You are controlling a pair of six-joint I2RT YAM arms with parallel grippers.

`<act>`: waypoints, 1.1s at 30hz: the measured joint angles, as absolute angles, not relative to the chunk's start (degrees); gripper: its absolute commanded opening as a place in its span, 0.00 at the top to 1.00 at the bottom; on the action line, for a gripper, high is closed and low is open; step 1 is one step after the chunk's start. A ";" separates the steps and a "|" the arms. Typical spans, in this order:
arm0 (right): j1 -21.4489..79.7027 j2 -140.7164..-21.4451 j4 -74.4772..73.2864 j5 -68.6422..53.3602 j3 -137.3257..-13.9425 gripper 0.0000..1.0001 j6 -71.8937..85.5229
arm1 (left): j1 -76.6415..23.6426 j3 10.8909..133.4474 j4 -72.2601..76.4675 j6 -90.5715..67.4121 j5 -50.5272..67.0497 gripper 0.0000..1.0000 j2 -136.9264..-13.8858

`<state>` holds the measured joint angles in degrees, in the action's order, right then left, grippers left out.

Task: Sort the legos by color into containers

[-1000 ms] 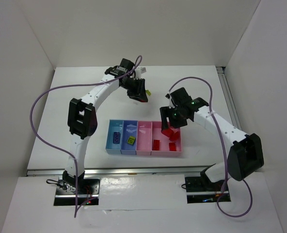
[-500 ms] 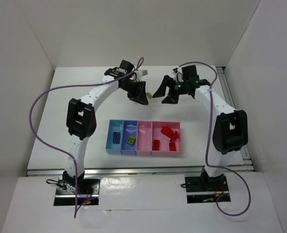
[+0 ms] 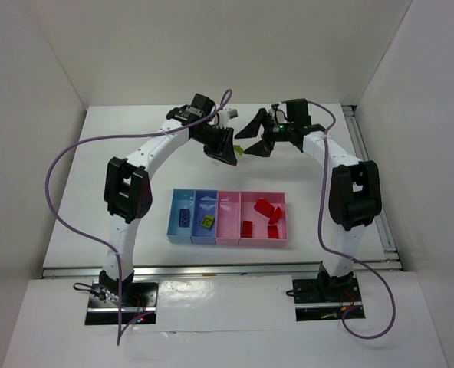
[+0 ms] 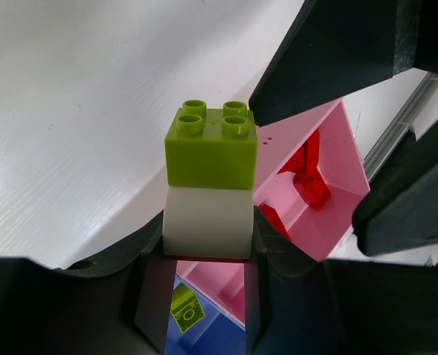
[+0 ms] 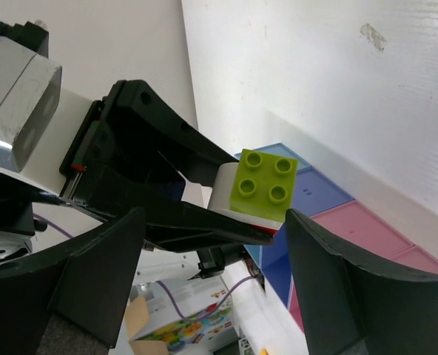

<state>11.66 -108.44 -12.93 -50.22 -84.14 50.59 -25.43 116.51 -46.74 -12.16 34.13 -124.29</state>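
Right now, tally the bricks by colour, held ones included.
Red bricks: 5, four in the wide pink tray, one in the left gripper.
Yellow-green bricks: 2, one in the darker blue tray, one stacked in the left gripper.
Dark blue brick: 1.
Pale brick: 1, in that stack.
Total: 9.

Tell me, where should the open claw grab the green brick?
Pinch the green brick by its flat sides, coming from its studded end. The left claw clamps the pale brick beneath, so those sides are bare for the open right claw.
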 measured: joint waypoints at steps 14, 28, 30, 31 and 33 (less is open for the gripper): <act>11.53 -110.13 -12.93 -49.36 -84.44 0.26 49.67 | -25.56 116.51 -47.46 -11.90 33.80 1.00 -124.07; 11.99 -111.53 -14.22 -47.37 -85.41 0.45 45.60 | -26.13 116.51 -47.55 -11.90 34.46 1.00 -123.83; 12.27 -112.01 -14.20 -47.46 -86.19 0.46 45.47 | -26.13 116.51 -47.55 -11.90 34.48 1.00 -123.83; 12.45 -112.29 -14.15 -47.59 -86.39 0.46 45.43 | -26.13 116.51 -47.55 -11.90 34.50 1.00 -123.81; 12.91 -112.68 -14.20 -47.79 -86.67 0.46 45.21 | -26.13 116.51 -47.88 -11.90 34.52 1.00 -123.81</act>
<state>12.91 -112.68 -14.20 -47.79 -86.67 45.21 -26.13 116.51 -47.88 -11.90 34.52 -123.81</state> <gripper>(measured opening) 0.542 0.457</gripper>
